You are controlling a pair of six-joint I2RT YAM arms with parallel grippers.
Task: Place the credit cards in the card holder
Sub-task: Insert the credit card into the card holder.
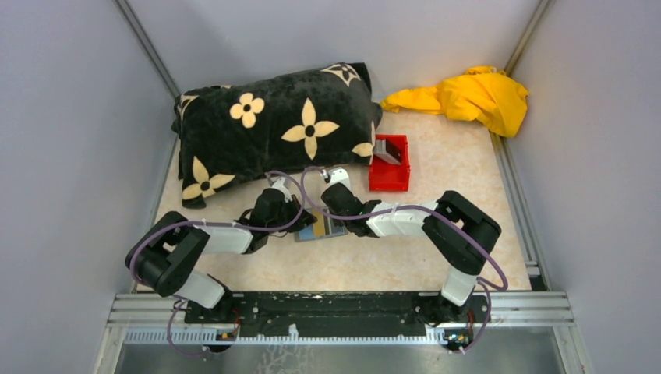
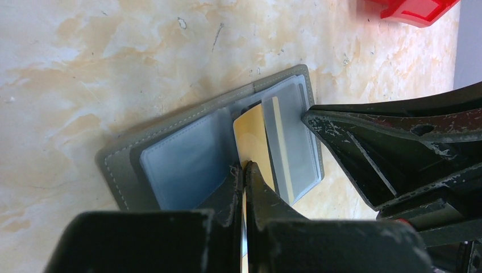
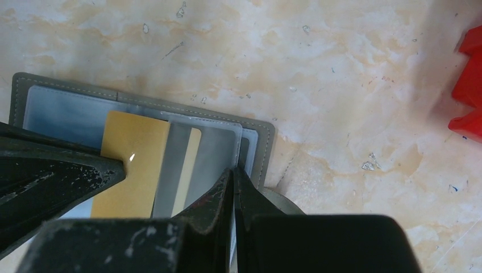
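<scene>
Left wrist: holder (image 2: 122, 162) open flat on table (image 2: 85, 57), clear sleeves up; gold card (image 2: 253, 133) part-way inside one sleeve. Left gripper (image 2: 244, 169) pinched shut on that card. Right gripper (image 3: 233, 170) clamped on holder's sleeve edge. Red bin (image 1: 389, 178): grey cards (image 1: 387, 150) leaning inside.

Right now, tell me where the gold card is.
In the left wrist view the gold card is mid-frame, pinched by the left gripper and partly tucked into a clear sleeve on the right half of the open card holder.
</scene>
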